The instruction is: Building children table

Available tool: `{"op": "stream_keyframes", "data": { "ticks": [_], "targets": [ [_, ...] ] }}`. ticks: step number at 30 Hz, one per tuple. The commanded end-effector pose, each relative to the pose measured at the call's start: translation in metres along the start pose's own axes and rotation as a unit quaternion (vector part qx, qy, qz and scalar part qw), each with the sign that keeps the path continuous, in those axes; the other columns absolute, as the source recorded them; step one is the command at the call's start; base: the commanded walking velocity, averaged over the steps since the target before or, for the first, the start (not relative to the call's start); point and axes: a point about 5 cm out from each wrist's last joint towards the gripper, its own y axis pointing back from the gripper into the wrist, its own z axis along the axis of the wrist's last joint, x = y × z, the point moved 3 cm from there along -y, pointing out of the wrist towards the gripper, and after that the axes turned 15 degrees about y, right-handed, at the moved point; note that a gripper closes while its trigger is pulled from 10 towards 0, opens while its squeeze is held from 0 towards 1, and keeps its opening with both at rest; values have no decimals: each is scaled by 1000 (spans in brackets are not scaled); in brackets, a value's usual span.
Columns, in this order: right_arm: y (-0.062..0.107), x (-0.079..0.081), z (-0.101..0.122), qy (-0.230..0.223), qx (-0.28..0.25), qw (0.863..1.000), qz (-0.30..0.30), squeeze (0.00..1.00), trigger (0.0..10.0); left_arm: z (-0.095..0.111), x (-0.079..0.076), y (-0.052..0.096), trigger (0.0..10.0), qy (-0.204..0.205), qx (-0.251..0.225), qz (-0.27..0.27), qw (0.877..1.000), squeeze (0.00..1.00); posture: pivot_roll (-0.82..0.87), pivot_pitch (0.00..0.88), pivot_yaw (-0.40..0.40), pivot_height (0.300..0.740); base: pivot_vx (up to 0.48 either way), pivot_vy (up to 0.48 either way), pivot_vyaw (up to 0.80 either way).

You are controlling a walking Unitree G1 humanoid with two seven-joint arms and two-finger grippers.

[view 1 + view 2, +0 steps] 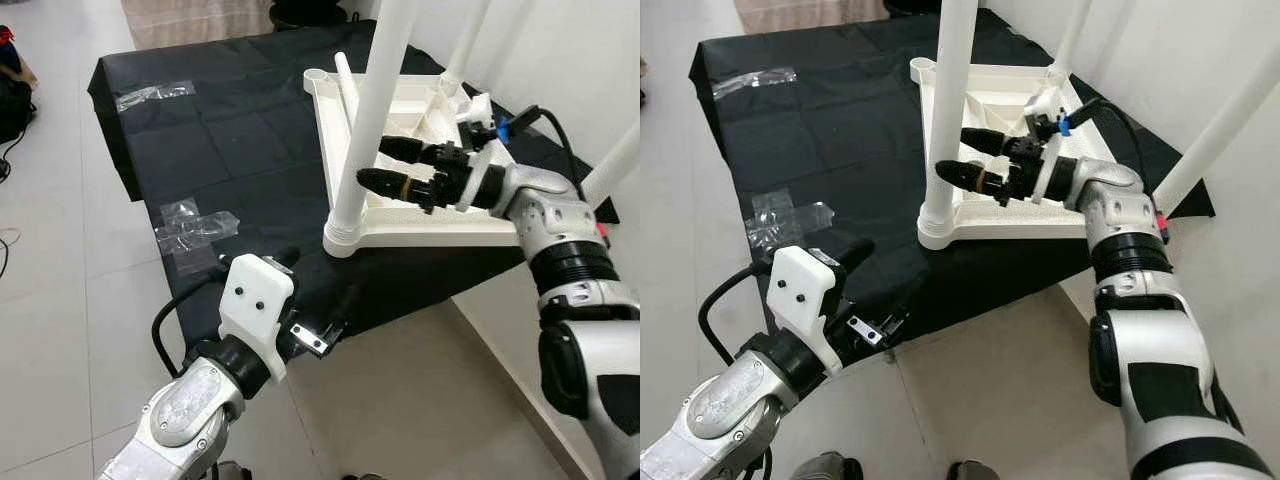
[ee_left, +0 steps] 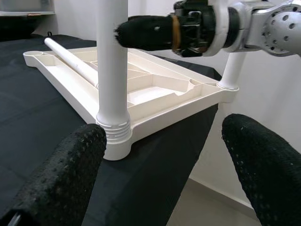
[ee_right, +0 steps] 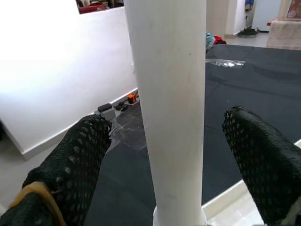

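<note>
An upturned white tabletop (image 1: 420,232) lies underside up on a black cloth (image 1: 230,140) spread over a table, occupying the right centre of the head views, its ribbed underside facing the camera. From its near corner socket a white leg (image 1: 372,110) stands upright, long axis vertical and running out of the top of the frame; further legs rise at the far corner (image 1: 466,40) and at the right edge (image 1: 612,165), both also pointing upward. A loose leg (image 1: 347,90) lies flat across the tabletop's left rim, its long axis running from the middle of the frame toward the upper centre. The right gripper (image 1: 385,165) reaches in from the right, its two black fingers spread apart on either side of the upright near leg; the right wrist view shows the leg between them with a gap on each side, so no contact is evident. The left gripper (image 2: 160,165), in the lower left of the head views, hovers over the cloth's near edge, fingers wide apart and aimed at the base of the near leg, holding nothing. Clear tape (image 1: 190,232) patches the cloth at left, with another strip (image 1: 150,95) at upper left. Pale floor tiles (image 1: 60,300) surround the cloth.
</note>
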Motion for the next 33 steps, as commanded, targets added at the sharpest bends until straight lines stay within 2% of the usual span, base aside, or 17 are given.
{"op": "stream_keyframes", "data": {
  "ticks": [1,15,22,33],
  "targets": [
    [-1,-2,2,10,3,1000,-1,0,10000,2,-2,1,10000,-1,-2,-1,1000,0,98,159,-101,740,0,0,0],
    [-22,-3,6,6,-14,1000,-25,0,10000,2,-2,0,10000,-1,-3,2,1000,0,98,161,-106,740,0,0,0],
    [-42,2,5,3,-15,999,-34,0,10000,2,-3,0,10000,-2,-5,2,1000,0,100,165,-112,740,0,0,0],
    [-49,2,4,2,-13,999,-43,0,10000,3,-3,0,10000,-2,-6,5,1000,0,99,168,-114,740,0,0,0]
  ]
}}
